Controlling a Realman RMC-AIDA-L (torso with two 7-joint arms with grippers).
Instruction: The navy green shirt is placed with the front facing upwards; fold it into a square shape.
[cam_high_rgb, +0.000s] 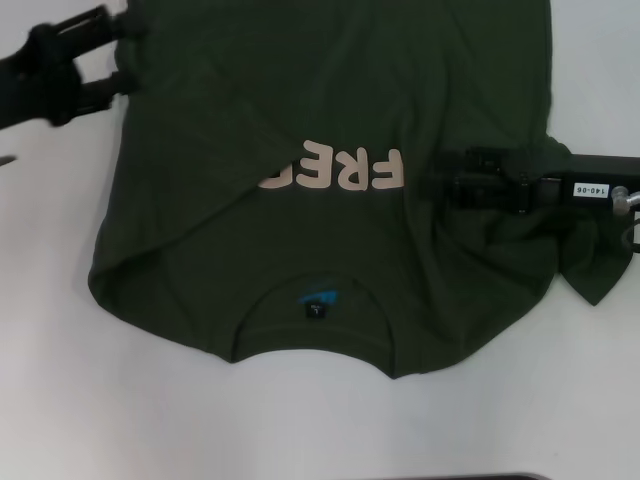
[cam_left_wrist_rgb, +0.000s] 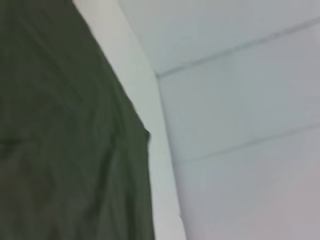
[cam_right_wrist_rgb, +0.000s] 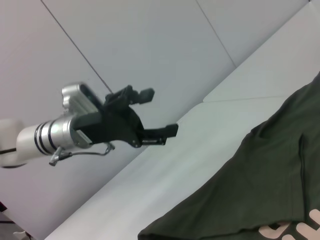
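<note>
Lettering (cam_high_rgb: 335, 170) on the navy green shirt (cam_high_rgb: 330, 250) is half hidden by a fold.

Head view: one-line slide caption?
Green "FREE!" shirt lies on the white table, left side folded over the lettering; open left gripper at its far-left edge, right gripper over its right side.

black tool (cam_right_wrist_rgb: 160, 112), silver wrist, "140-06" label (cam_high_rgb: 591, 188)

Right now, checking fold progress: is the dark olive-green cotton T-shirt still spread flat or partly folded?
Partly folded: the dark olive-green cotton T-shirt has one side lapped over, covering part of its pink lettering.
</note>
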